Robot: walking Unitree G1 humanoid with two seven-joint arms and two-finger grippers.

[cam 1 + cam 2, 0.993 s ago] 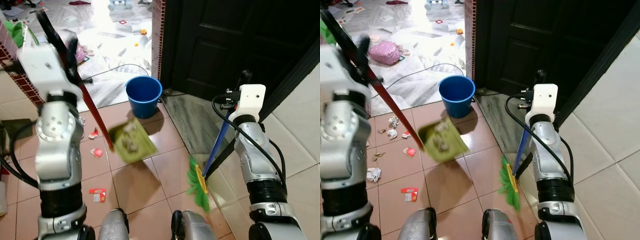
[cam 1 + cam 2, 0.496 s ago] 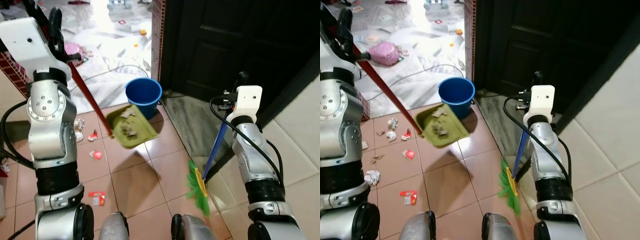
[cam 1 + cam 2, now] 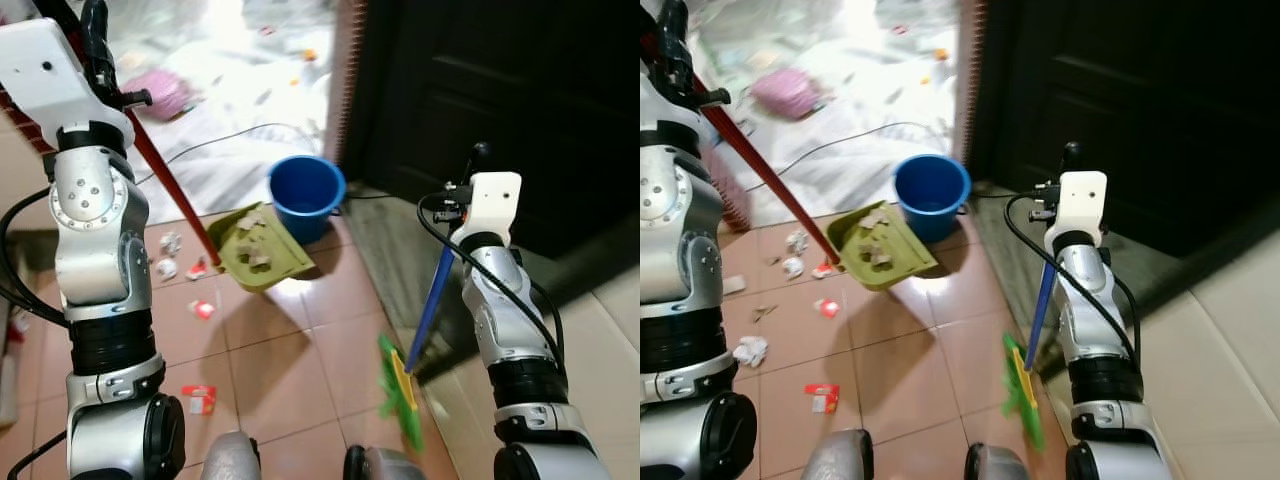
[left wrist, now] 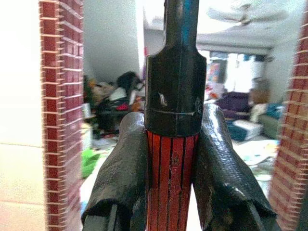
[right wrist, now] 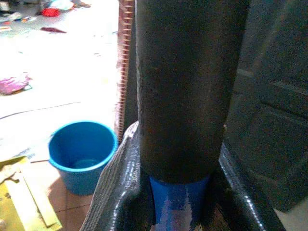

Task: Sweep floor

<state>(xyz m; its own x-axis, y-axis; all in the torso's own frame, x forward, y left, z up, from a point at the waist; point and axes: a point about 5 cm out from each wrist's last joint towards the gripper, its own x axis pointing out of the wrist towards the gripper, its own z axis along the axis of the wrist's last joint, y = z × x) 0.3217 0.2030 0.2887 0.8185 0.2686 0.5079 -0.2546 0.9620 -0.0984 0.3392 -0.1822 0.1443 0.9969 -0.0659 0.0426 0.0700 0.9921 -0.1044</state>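
Observation:
A green dustpan (image 3: 262, 250) loaded with crumpled paper hangs on a long red handle (image 3: 165, 180), just left of the blue bucket (image 3: 305, 195). My left gripper (image 4: 173, 159) is shut on that handle near its black top, high at the upper left. My right gripper (image 5: 180, 192) is shut on the blue broom handle (image 3: 433, 300) near its black grip. The green broom head (image 3: 402, 390) rests on the tiles near my feet. Paper scraps (image 3: 166, 255) and red wrappers (image 3: 198, 397) lie on the brown tiles at the left.
A dark wooden door (image 3: 480, 90) stands behind the bucket. A brick-edged doorway opens onto a cluttered pale floor with a pink bag (image 3: 165, 92) and a black cable (image 3: 220, 145). Pale tiles (image 3: 600, 340) lie to the right.
The dustpan has been lifted and carried forward until it is beside the bucket. The camera has shifted a little. The right arm and broom have barely moved.

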